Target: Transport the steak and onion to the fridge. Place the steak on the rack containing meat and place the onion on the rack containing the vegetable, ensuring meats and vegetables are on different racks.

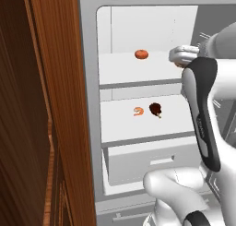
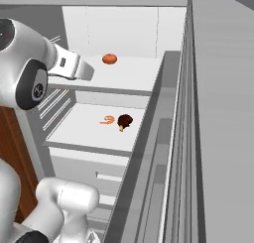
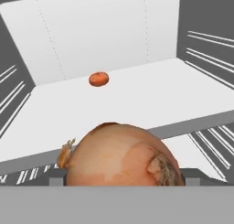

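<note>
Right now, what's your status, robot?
Tool shut on onion, at upper rack. Steak already on lower rack. Nothing blocking.

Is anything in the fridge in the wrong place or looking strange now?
Nothing stands out. The steak lies beside the shrimp on the lower shelf; the orange-red vegetable sits alone on the upper shelf. The onion is at the gripper.

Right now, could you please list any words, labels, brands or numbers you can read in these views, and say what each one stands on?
None can be read: the fridge, its shelves, the onion and the steak bear no text.
A small round mark on the arm's dark joint cover: too small and blurred to read.
</note>
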{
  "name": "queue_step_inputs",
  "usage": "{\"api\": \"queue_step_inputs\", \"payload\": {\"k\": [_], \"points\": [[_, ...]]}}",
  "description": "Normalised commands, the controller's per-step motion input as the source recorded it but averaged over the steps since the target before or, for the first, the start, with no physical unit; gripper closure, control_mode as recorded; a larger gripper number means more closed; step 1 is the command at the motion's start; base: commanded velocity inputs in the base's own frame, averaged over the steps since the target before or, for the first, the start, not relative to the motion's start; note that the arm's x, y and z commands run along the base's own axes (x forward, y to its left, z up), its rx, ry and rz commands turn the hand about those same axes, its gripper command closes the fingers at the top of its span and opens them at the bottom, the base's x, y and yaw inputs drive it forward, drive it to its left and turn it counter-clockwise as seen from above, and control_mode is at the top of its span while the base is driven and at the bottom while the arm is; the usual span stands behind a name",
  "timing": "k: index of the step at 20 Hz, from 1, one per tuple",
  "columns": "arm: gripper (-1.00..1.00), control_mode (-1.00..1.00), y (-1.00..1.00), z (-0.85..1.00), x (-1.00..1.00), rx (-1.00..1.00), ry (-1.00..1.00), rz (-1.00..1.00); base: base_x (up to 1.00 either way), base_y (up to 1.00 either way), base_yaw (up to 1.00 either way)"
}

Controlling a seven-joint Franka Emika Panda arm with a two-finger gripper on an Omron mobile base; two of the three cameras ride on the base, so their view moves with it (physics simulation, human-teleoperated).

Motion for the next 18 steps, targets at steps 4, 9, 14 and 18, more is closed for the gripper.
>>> {"api": "queue_step_inputs", "payload": {"k": [4, 9, 14, 18], "points": [[1.0, -1.0, 0.0, -0.07, 0.78, 0.0, -0.09, 0.04, 0.0, 0.0, 0.0], [1.0, -1.0, 0.0, -0.27, 0.71, 0.0, -0.03, 0.05, 0.0, 0.0, 0.0], [1.0, -1.0, 0.0, -0.27, 0.69, 0.0, 0.01, 0.01, 0.0, 0.0, 0.0], [1.0, -1.0, 0.0, -0.15, 0.76, 0.0, 0.11, 0.0, 0.0, 0.0, 0.0]]}}
